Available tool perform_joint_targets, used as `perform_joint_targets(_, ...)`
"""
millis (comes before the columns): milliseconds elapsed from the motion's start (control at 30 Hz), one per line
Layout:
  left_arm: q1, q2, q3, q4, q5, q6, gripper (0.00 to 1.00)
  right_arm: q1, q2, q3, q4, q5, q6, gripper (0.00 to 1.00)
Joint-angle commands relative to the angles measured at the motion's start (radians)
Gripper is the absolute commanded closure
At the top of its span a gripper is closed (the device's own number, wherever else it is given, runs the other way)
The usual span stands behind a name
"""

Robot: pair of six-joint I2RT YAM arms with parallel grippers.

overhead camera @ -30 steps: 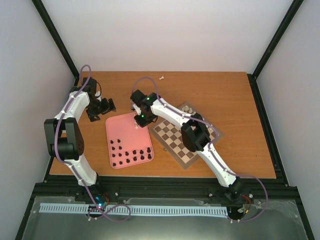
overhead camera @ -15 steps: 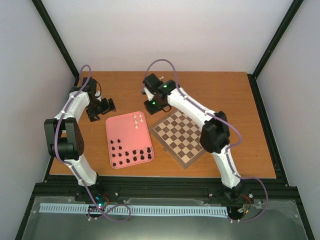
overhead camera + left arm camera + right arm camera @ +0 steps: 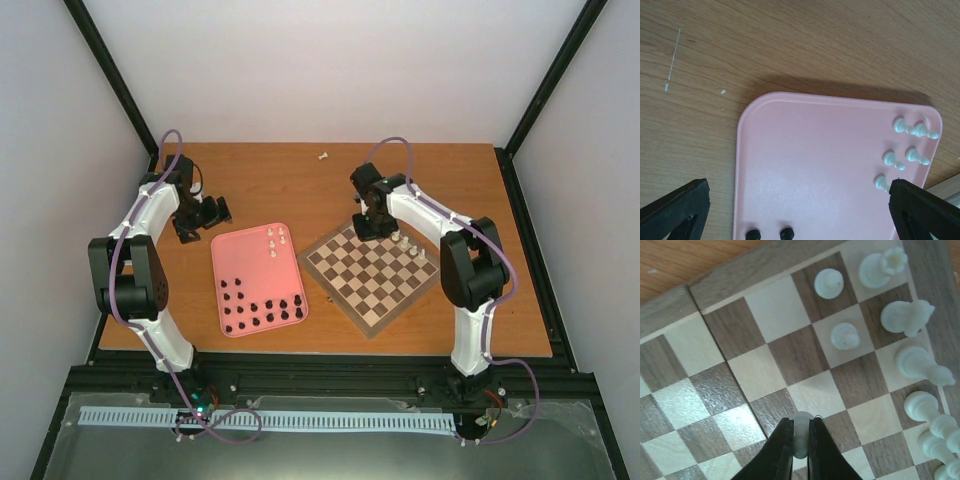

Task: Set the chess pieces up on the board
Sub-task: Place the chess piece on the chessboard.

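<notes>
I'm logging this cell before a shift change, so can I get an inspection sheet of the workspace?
Surface: wooden table, faint scratches.
Job's things: board carries placed white pieces along one edge; pink tray holds spare white pieces and black pieces.
Clutter: small white object near the far edge.
Grippers: left gripper open just beside the tray; right gripper shut on a white pawn over the board.
Cables: purple cables loop along both arms.
Surroundings: pale walls, black frame.
</notes>
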Motion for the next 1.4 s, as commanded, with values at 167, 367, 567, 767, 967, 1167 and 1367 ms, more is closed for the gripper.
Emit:
perform_joint_targets(167, -0.002, -0.020, 0.019, 0.002, -0.006, 0.001, 0.00, -0.049, -0.033, -0.050, 0.084, 0.043, 0.016, 0.93)
perform_joint_targets(367, -0.003, -0.018, 0.019, 0.000, -0.010, 0.002, 0.00, -0.064, -0.021, -0.067, 0.093, 0.066, 0.006, 0.93)
perform_joint_targets(567, -0.003, -0.013, 0.021, -0.002, -0.011, 0.004, 0.00, -0.077, 0.000, -0.055, 0.095, 0.073, -0.004, 0.92)
perform_joint_targets(767, -0.003, -0.008, 0.027, -0.001, -0.012, 0.005, 0.00, -0.088, 0.011, -0.055, 0.093, 0.067, -0.014, 0.92)
perform_joint_targets(967, -0.003, -0.004, 0.030, -0.003, -0.013, 0.005, 0.00, -0.088, 0.020, -0.058, 0.104, 0.048, -0.010, 0.92)
perform_joint_targets(1167, -0.003, -0.005, 0.031, -0.006, -0.014, 0.007, 0.00, -0.088, 0.041, -0.045, 0.102, 0.045, -0.012, 0.91)
perform_joint_targets(1367, -0.003, -0.005, 0.031, -0.005, -0.015, 0.006, 0.00, -0.088, 0.049, -0.049, 0.105, 0.057, -0.013, 0.91)
